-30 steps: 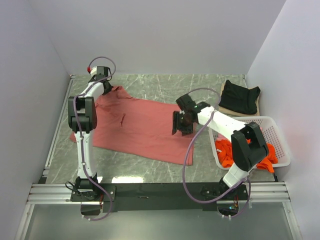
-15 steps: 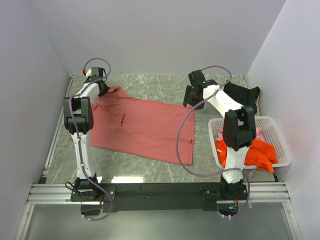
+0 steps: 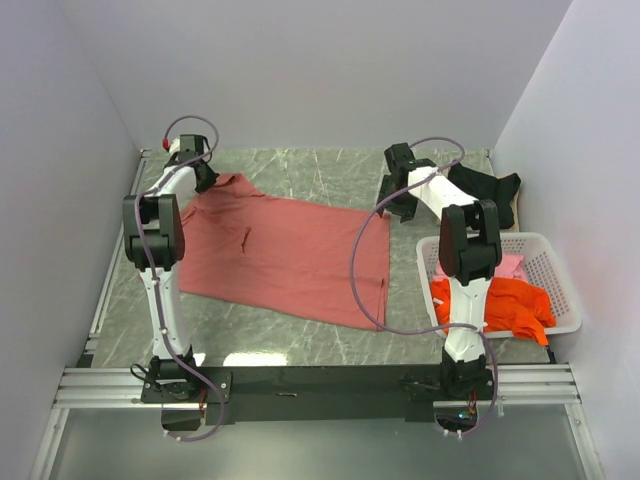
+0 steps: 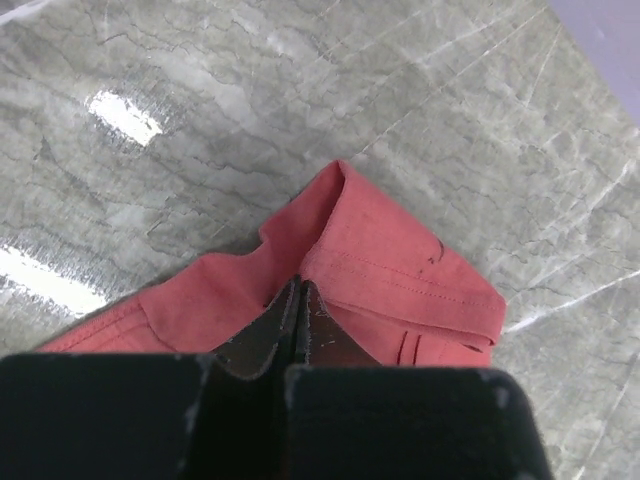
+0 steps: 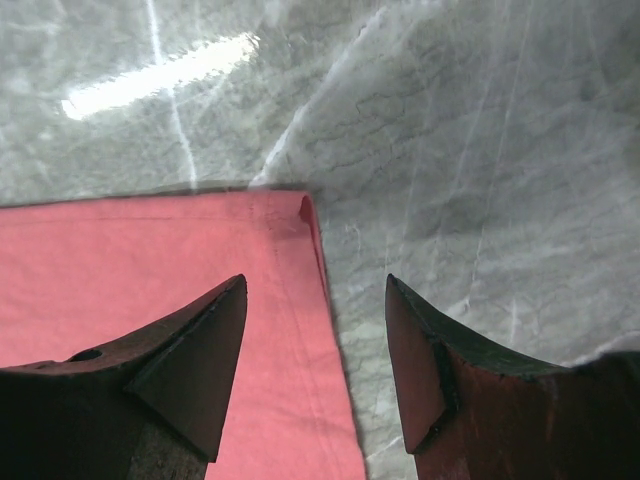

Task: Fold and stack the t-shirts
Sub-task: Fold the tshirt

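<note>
Your brick-red t-shirt (image 3: 285, 250) lies spread flat on the table (image 3: 300, 170), its long axis running left to right between the arms. Left gripper (image 4: 298, 300): jaws together at the far left corner, apparently nipping a fold of cloth, though the tips hide the contact. Right gripper (image 5: 315, 290): jaws apart and empty, with the far right corner just ahead between them; that arm is nearer.

— What stands around the table (image 3: 320, 170)?
— Plain pale walls (image 3: 300, 70) at its far, left and right sides. Its top has a grey marble pattern. Bright light patches (image 3: 255, 358) shine near its front edge, beside a metal rail (image 3: 105, 385).
</note>
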Controlling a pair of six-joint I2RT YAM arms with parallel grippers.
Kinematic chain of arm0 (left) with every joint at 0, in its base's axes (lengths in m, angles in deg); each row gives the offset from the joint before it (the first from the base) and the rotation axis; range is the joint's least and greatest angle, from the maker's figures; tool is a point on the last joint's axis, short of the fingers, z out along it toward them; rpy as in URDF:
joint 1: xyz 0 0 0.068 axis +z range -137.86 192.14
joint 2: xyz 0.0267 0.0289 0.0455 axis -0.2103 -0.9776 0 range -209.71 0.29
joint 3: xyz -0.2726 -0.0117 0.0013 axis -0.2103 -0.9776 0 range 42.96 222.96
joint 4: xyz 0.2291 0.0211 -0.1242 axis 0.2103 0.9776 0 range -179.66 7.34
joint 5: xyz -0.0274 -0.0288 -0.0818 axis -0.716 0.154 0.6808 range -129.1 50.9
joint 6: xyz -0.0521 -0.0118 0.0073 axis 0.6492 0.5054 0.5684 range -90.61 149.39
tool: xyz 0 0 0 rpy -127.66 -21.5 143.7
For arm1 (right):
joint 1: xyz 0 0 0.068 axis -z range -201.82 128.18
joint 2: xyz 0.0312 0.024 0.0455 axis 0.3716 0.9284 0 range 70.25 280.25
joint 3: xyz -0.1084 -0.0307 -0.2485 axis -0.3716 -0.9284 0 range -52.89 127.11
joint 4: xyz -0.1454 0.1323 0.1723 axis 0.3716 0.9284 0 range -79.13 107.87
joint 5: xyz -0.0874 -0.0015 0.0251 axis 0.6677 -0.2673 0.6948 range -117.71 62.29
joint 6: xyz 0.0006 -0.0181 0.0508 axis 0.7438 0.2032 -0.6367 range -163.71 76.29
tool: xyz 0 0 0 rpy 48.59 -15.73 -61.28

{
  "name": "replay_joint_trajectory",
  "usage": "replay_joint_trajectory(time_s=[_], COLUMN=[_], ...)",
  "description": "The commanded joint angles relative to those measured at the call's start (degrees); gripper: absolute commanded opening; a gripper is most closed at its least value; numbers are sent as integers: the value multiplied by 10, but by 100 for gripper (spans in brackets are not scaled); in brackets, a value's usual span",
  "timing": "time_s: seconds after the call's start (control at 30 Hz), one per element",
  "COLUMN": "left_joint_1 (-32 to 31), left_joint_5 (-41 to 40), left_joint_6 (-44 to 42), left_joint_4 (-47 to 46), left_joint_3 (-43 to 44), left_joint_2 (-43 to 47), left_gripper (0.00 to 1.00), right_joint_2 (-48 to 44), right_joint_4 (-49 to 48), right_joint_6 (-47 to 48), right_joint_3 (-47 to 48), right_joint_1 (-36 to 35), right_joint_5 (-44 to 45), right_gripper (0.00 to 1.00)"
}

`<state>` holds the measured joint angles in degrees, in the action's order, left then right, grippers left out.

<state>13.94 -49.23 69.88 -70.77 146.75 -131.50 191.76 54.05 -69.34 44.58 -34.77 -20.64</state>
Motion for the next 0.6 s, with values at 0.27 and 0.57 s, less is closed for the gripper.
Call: replay_joint_trajectory(time_s=[0.27,0.57], left_joint_1=[17,27], left_joint_5=[16,23], left_joint_6=[15,20], left_joint_4=[-19,-24], left_joint_3=[3,-25], left_joint_2=[66,80], left_gripper=[0,0], right_joint_2=[31,47], right_joint_4=[-11,-7], right_joint_6=[-2,-7], right_joint_3=[24,40], right_joint_1=[5,6], right_joint_5=[-6,-2], right_gripper=[65,64])
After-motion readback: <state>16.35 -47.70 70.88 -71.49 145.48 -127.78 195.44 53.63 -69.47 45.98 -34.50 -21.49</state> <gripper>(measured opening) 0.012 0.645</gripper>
